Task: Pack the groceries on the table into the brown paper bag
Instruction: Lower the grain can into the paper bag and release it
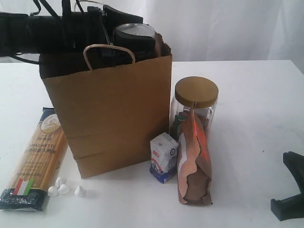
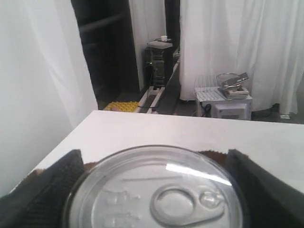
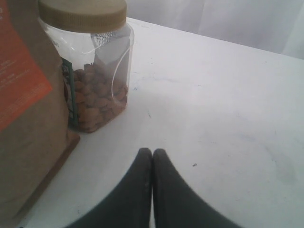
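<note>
The brown paper bag (image 1: 114,114) stands open on the table (image 1: 247,118). Over its mouth my left gripper (image 1: 118,40) is shut on the dark jar (image 1: 135,34), whose pull-tab lid (image 2: 154,190) fills the space between the black fingers (image 2: 57,187). A spaghetti packet (image 1: 35,159) lies left of the bag, with small white lumps (image 1: 64,189) beside it. Right of the bag stand a white-blue carton (image 1: 164,156), a brown pouch (image 1: 194,159) and a gold-lidded jar (image 1: 195,95). My right gripper (image 1: 289,190) hovers shut and holds nothing at the table's front right, a short way from the jar (image 3: 95,71) and pouch (image 3: 26,118).
White curtains hang behind the table. In the left wrist view, dark equipment (image 2: 159,61) and a white box (image 2: 223,102) stand beyond the table's far edge. Bare tabletop (image 3: 213,118) stretches ahead of my right gripper (image 3: 152,154).
</note>
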You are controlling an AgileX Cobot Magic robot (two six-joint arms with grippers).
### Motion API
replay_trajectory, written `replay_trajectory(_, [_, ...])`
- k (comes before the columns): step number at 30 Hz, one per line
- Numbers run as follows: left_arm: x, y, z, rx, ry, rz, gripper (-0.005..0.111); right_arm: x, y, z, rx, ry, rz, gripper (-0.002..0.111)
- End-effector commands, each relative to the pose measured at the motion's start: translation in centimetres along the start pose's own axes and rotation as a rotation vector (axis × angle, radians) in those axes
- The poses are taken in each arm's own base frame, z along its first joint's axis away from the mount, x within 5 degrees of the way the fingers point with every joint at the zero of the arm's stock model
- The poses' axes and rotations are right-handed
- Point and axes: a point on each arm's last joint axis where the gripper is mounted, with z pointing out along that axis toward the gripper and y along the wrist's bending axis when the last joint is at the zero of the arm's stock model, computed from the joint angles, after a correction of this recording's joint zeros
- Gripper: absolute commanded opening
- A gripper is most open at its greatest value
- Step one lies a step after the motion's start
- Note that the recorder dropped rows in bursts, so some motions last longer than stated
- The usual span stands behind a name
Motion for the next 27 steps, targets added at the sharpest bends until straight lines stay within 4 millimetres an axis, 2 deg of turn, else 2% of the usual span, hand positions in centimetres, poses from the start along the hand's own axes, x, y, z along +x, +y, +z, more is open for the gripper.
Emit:
replay_trajectory(1, [-0.6, 0.0, 0.3, 0.014, -0.074, 0.036, 0.005, 0.2, 0.0, -0.1, 0.006, 0.002, -0.006, 0.000])
replay_trajectory(4, [-0.1, -0.1, 0.5, 0.050, -0.088, 0.021, 0.021, 0.2, 0.0, -0.1, 0.006, 0.002, -0.006, 0.000])
replay_trajectory(8, [0.7, 0.1, 0.7, 0.057, -0.080, -0.001, 0.047, 0.2, 0.0, -0.1, 0.006, 0.002, -0.006, 0.000])
replay_trajectory(12, [0.7, 0.1, 0.7, 0.055, -0.078, -0.002, 0.066, 0.2, 0.0, -0.1, 0.006, 0.002, -0.006, 0.000])
replay_trajectory(15, [0.7, 0.1, 0.7, 0.055, -0.078, -0.002, 0.071, 0.2, 0.0, -0.1, 0.006, 0.002, -0.006, 0.000])
replay_trajectory(27, [0.7, 0.0, 0.7, 0.065, -0.085, -0.007, 0.071, 0.2, 0.0, -0.1, 0.006, 0.002, -0.006, 0.000])
